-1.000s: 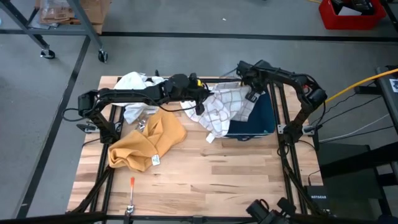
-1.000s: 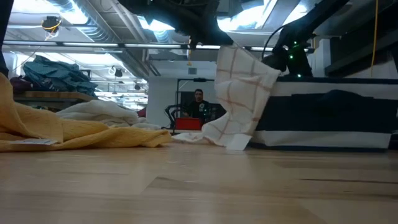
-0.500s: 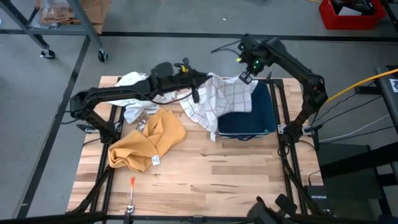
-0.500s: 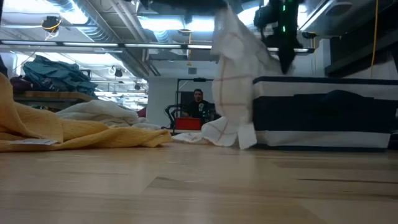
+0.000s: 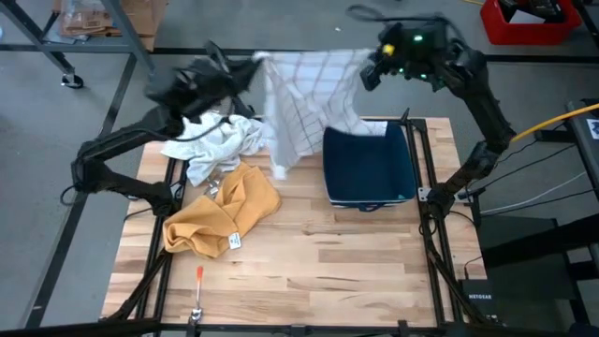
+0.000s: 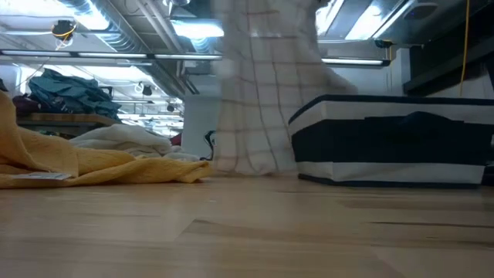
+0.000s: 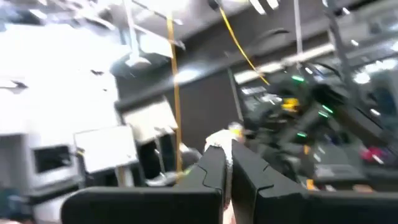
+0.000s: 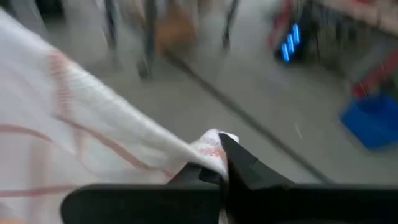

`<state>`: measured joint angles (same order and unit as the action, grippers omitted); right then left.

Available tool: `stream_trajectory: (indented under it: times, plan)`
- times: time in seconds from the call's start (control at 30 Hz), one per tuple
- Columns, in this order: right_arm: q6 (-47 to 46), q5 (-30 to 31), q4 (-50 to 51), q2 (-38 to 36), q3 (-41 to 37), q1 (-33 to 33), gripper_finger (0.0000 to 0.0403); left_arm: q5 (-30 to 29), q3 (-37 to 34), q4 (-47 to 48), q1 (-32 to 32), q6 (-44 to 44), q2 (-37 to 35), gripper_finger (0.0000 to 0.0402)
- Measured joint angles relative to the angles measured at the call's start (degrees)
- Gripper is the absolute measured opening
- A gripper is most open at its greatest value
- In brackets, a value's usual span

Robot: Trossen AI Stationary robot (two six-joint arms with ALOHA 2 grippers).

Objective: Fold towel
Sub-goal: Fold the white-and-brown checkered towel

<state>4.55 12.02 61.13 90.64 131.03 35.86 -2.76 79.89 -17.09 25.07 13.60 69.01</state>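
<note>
Checked towel (image 5: 304, 98) stretched between both claws

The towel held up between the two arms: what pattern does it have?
The towel is white with a thin checked grid of lines, clearest in the high view.

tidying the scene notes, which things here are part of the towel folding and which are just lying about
In the job: checked towel, left gripper, right gripper, each shut on a top corner.
Lying about: yellow cloth, white cloth, navy bin, orange-tipped tool.
</note>
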Motion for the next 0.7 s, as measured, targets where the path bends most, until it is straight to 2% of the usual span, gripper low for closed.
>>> stream_trajectory:
  times: [0.2, 0.37, 0.5, 0.7]
  plan:
    - [-4.4, -12.4, -19.7, -1.0, -0.1, -0.2, 0.0001, -1.1, 1.9, -0.1, 4.5, -1.2, -3.4, 0.0000]
    - [-10.5, -24.9, -28.7, -0.2, -0.1, -0.3, 0.0001, -1.1, 2.5, 0.0, 6.9, -5.8, -5.6, 0.0000]
    - [-13.2, -31.8, -24.6, 0.6, -0.2, -0.3, 0.0001, 0.7, 2.5, 5.1, 6.8, -10.7, -8.3, 0.0000]
    - [-13.3, -34.1, -4.9, 0.5, -0.2, -0.3, 0.0001, 8.2, 2.5, 26.8, 4.4, -18.7, -13.9, 0.0000]
